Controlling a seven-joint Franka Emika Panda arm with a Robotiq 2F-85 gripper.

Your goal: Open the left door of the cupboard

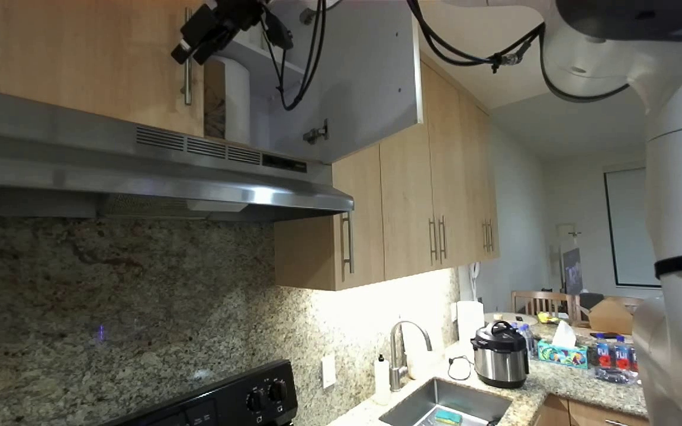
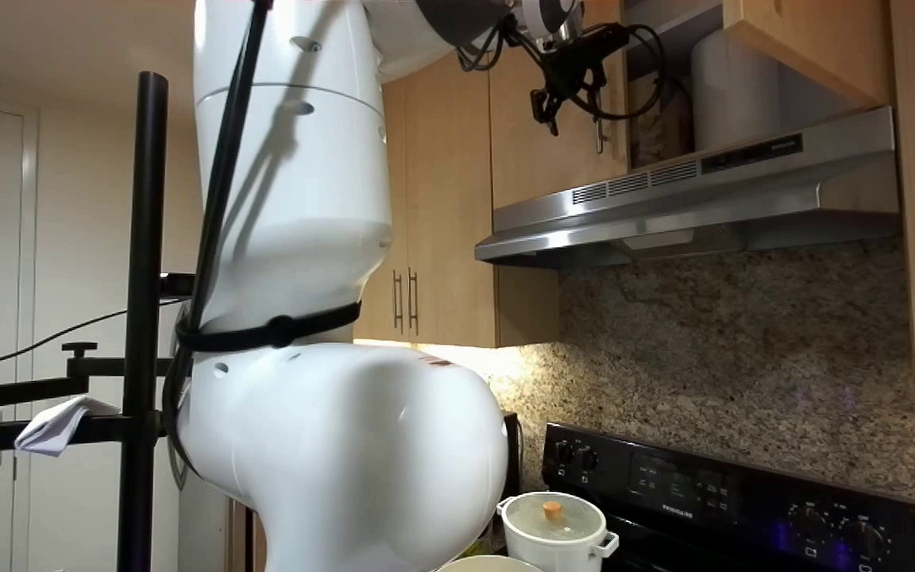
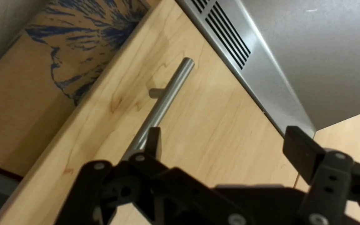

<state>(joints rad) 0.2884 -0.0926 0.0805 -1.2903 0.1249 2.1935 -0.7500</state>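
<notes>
The left door [image 1: 80, 65] is a honey-wood panel that looks shut. Its slim vertical metal bar handle [image 1: 187, 86] stands near the edge by the opening; in the wrist view the handle [image 3: 170, 89] runs diagonally. The cupboard [image 1: 286, 127] shows a pale interior beside that door. My gripper [image 3: 225, 139] is open and empty in front of the left door. In the wrist view its left finger overlaps the handle's lower part and its right finger is well out over the door's far side. Whether a finger touches the handle I cannot tell.
The cupboard's other door [image 1: 364, 83] stands open, grey face showing. A white cylinder [image 1: 237, 97] and a brown box with blue print [image 3: 58, 90] stand inside. The metal range hood [image 1: 157, 171] runs directly below. Cables hang from the wrist. A white pot [image 2: 557, 528] stands on the stove.
</notes>
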